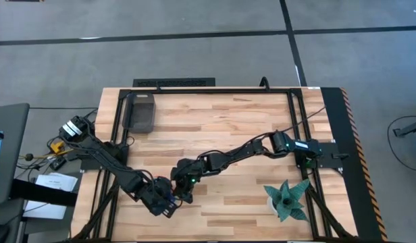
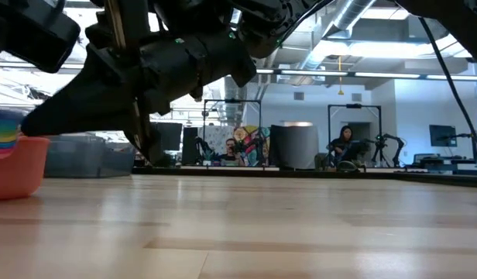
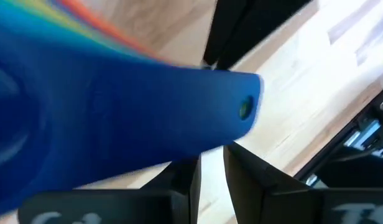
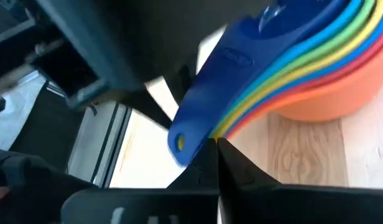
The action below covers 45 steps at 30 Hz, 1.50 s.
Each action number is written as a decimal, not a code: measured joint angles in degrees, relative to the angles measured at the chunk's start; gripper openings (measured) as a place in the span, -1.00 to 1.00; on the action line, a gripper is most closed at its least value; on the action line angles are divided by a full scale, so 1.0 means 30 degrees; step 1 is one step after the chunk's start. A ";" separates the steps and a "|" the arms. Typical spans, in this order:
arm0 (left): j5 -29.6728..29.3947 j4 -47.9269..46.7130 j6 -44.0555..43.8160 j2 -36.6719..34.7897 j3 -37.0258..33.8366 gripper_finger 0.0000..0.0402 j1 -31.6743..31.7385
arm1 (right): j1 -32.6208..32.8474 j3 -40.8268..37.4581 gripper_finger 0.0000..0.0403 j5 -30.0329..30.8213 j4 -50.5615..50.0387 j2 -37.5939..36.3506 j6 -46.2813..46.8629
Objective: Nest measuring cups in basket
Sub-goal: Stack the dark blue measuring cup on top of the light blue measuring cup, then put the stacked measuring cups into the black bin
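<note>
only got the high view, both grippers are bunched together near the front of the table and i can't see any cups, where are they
Observer: The plastic measuring cups sit nested in one rainbow stack on the wooden table, under the two grippers. The dark blue one is on top.
Operator: is the right one holding them
Observer: No grip shows. The right gripper is shut, with its tips just under the ends of the fanned handles.
Operator: and the left
Observer: The left gripper is right at the dark blue handle, which crosses close in front of its camera.
Operator: stack lifted?
Observer: No. In the low view, the orange-red bottom cup rests on the tabletop.
</note>
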 joint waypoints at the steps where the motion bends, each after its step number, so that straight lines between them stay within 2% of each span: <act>1: 0.0280 -0.0045 -0.0050 0.0000 0.0000 -0.72 0.0000 | 0.0000 0.0000 -0.97 -0.0001 -0.0188 0.0000 -0.0007; 15: 0.1989 -0.0138 -0.1710 0.0000 0.0702 -0.72 -0.0357 | -0.0582 0.0000 -0.91 0.0044 -0.1738 0.0000 0.0000; 19: 0.1127 -0.0168 -0.2391 0.0000 0.1180 -0.72 -0.1151 | -0.1054 0.0000 -0.79 0.0044 -0.2042 -0.0152 0.0007; 24: -0.1956 -0.0868 -0.5911 0.0000 0.1173 -0.67 -0.3014 | -0.1644 -0.0034 -0.66 -0.0348 -0.3151 -0.0576 0.0017; 29: -0.4853 -0.0721 -0.8596 0.0007 0.1173 -0.44 -0.4783 | -0.2149 -0.0051 -0.57 -0.0743 -0.4548 -0.1325 -0.0815; 33: -0.5073 0.0194 -0.8751 0.0007 0.1173 -0.16 -0.4802 | -0.2616 -0.0022 -0.51 -0.0503 -0.6171 -0.2103 -0.0831; 35: -0.5062 0.0365 -0.8721 0.0007 0.1173 -0.02 -0.4574 | -0.2836 0.0048 -0.50 0.0242 -0.6692 -0.2237 -0.0856; 37: -0.4681 0.0615 -0.8731 0.0007 0.1173 0.11 -0.4221 | -0.3058 -0.0073 -0.49 0.0924 -0.8590 -0.2771 -0.1044; 40: -0.3339 0.1177 -0.8877 0.0007 0.1173 0.27 -0.3559 | -0.3292 0.0043 -0.49 0.1993 -0.9258 -0.3364 -0.1511; 43: -0.1507 0.1400 -0.9317 0.0007 0.1177 0.37 -0.2656 | -0.3405 -0.0009 -0.49 0.2702 -1.0637 -0.4147 -0.2044; 45: -0.1344 0.1271 -0.9415 0.0007 0.1324 0.39 -0.2129 | -0.3484 -0.0012 -0.49 0.3529 -1.1836 -0.4738 -0.2541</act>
